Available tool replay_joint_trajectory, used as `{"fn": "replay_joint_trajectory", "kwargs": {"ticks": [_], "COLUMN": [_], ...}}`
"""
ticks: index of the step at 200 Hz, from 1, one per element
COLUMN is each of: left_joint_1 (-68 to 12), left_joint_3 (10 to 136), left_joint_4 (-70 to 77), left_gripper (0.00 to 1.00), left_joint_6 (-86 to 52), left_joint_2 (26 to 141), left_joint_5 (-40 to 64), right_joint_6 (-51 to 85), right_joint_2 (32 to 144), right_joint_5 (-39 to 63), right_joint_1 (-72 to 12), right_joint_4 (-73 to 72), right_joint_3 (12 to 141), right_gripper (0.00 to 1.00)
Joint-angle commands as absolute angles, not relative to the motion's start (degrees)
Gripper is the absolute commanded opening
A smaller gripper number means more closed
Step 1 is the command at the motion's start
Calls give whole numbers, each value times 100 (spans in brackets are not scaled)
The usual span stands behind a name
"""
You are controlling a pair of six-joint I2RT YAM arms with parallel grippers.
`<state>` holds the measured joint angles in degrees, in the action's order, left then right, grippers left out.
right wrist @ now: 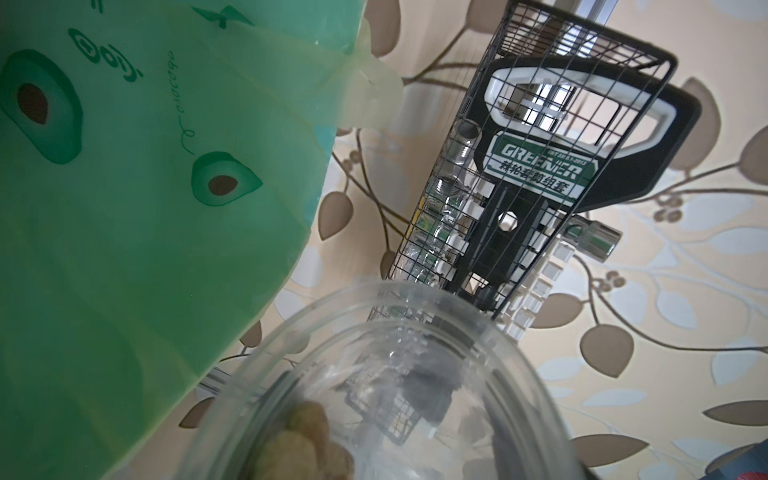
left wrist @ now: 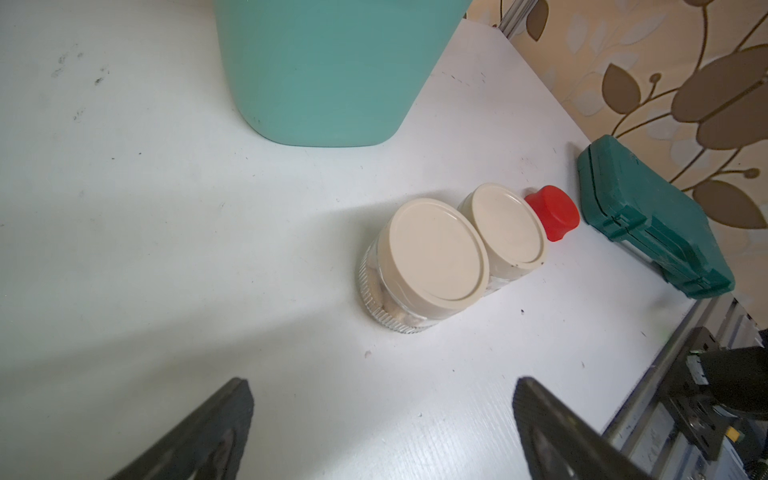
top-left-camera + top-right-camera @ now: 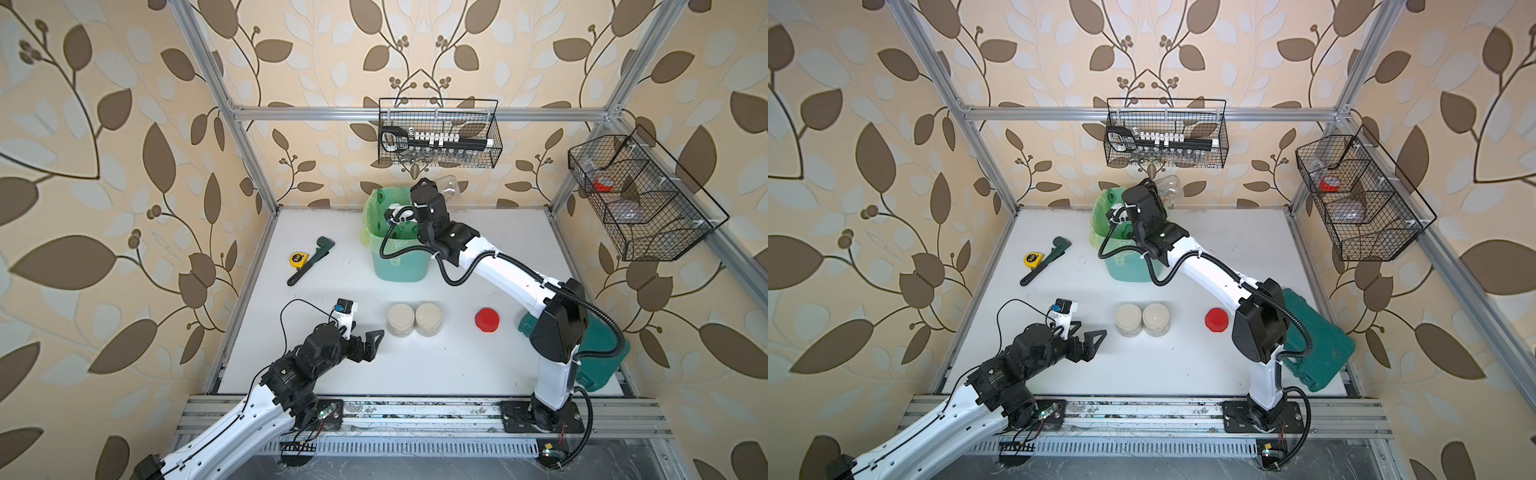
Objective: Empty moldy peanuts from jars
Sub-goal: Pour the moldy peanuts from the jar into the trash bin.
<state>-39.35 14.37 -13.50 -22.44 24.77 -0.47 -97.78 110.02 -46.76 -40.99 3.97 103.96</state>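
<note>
On the counter [image 3: 457, 365] I count, from the left, one yellow tape [image 3: 296, 259] and one wrench [image 3: 312, 258] touching it. My left pincer [image 2: 382, 388] hangs low over the counter, jaws wide apart, clamped on nothing. Just right of it stand two short jars [image 3: 401, 320], upright and touching each other, each under a flat beige lid. In the left wrist view pale peanuts [image 2: 390, 309] show through the glass of the nearer one. Behind them stands one bin [image 3: 399, 266] with a green liner [image 3: 372, 208]. My right pincer [image 3: 434, 189] is up by the bin's far rim, jaws clamped on the third jar [image 3: 449, 185], which is tilted and open-mouthed. The right wrist view shows a few peanuts lying inside it. One red lid [image 3: 487, 320] sits alone on the counter, right of the short jars and apart from them. One dark green case [image 3: 602, 357] lies at the right edge, partly behind my right arm. Two wire baskets hang above: a back basket [image 3: 496, 124] on the rear rail and a side basket [image 3: 665, 249] on the right.
</note>
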Motion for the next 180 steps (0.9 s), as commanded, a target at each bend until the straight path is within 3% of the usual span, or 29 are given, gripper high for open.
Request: {"fn": "replay_joint_trajectory", "kwargs": {"ticks": [1,180], "left_joint_1": [-3949,-3943], "left_joint_3": [1529,1534], "left_joint_4": [-1194,-1204], "left_gripper": [99,99], "left_joint_6": [-2127,-2122], "left_joint_2": [2470,2479], "left_joint_5": [-74,-65], "right_joint_6": [-10233,-10926], "right_joint_2": [11076,11068], "right_joint_5": [-4822,-4819], "right_joint_1": [-4145,-4146], "right_joint_4": [-21,-67], "right_joint_3": [10260,10128], "right_gripper": [0,0]}}
